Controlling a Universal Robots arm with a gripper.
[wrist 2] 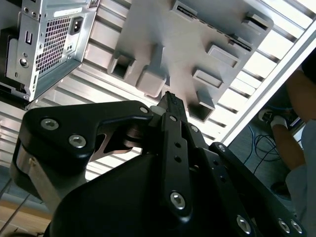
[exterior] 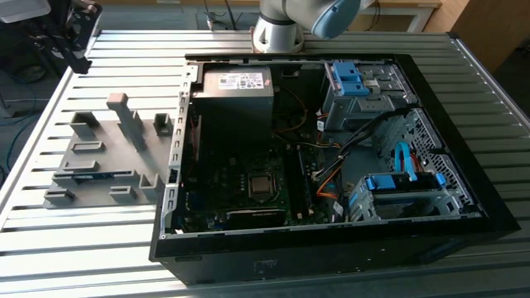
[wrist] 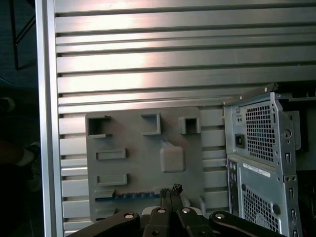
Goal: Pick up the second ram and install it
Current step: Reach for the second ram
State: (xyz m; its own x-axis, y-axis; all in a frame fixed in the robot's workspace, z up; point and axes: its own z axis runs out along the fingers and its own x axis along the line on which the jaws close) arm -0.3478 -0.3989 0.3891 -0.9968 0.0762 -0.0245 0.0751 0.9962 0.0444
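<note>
Pressed-together jaws on the gripper (exterior: 79,64), high at the far corner of the bench (exterior: 124,68) on the exterior view's left, clear of everything lying there. Lower and nearer the camera, grey holder tray (exterior: 124,133) flat on the slatted bench, just beside the open computer case (exterior: 463,186). In a slot near the tray's near edge, thin blue second ram (exterior: 87,177), lying lengthwise, well apart from the gripper. Inside the case: boxy power supply (exterior: 236,84) at the far end, dark motherboard (exterior: 248,205) with its processor socket (exterior: 262,184), blue drive brackets (exterior: 348,77) toward the exterior view's right. Behind the case, arm's base (exterior: 277,34).

Second wrist view: gripper (wrist 2: 168,97) from behind its black linkage, tips meeting in one narrow point, aimed at the holder tray (wrist 2: 197,29) and apart from it. Beside the tray, perforated rear of the computer case (wrist 2: 49,39). Past the bench (wrist 2: 74,89) edge, part of a person (wrist 2: 296,98).

First wrist view: gripper (wrist: 171,189) again closed tip to tip, over the holder tray (wrist: 138,148) on the bench (wrist: 148,49). Along the tray edge closest to those tips, second ram (wrist: 128,196) as a blue strip in its slot; height above it not to be judged from this angle. Next to the tray, rear of the computer case (wrist: 261,133).
</note>
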